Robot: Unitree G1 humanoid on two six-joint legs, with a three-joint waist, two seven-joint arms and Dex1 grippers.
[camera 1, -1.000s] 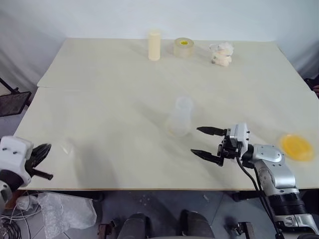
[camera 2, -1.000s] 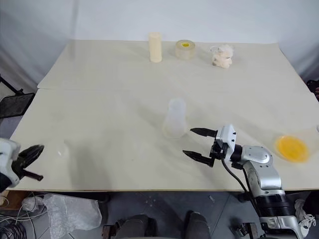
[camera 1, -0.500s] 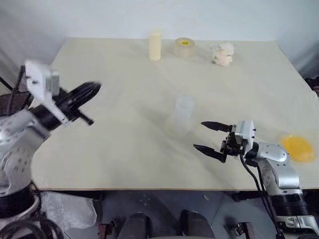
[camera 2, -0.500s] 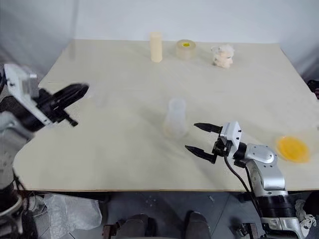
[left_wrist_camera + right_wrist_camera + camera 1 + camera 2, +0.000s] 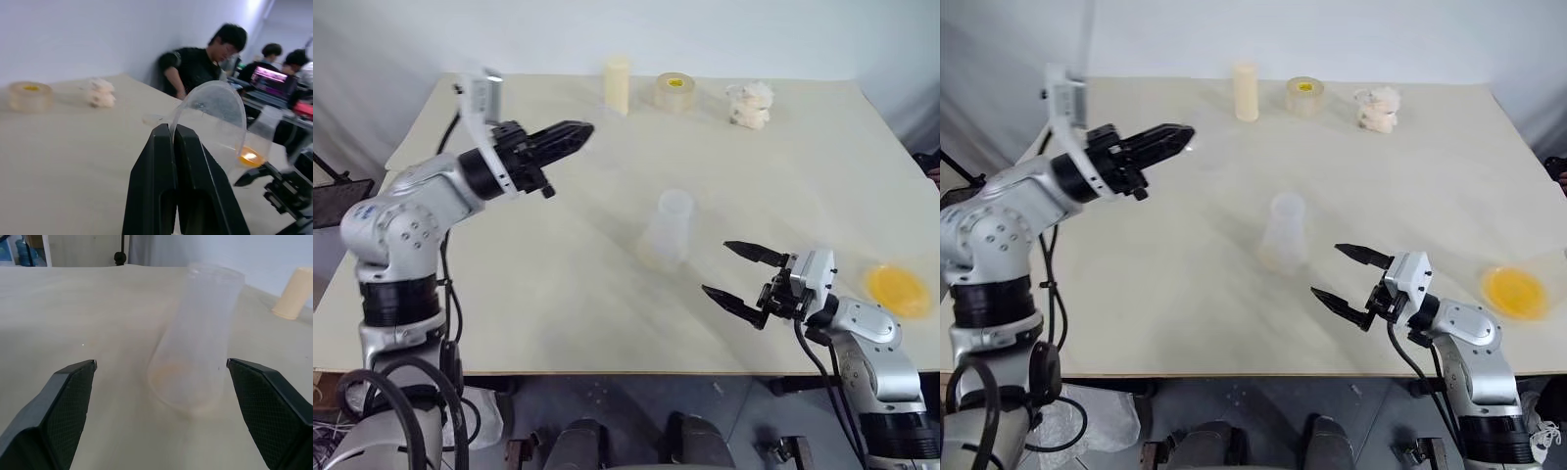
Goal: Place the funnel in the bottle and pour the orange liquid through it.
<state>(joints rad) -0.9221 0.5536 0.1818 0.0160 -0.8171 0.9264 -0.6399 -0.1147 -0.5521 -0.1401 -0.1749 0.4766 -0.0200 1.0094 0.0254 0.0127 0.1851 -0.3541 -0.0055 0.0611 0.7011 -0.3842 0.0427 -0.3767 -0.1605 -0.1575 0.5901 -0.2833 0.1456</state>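
Pale bench (image 5: 509, 294), funnel (image 5: 215, 122) barely discernible, pinched in raised left tool (image 5: 570, 136), formerly low at bench edge, right tool (image 5: 736, 274) spread beside bottle (image 5: 668, 231).

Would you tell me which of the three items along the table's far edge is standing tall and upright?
The cream cylinder, leftmost; the tape roll lies flat, and the white lump is low and shapeless.

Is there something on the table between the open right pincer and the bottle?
No. In the right wrist view the bottle stands ahead of the open right pincer, with only bare table in between.
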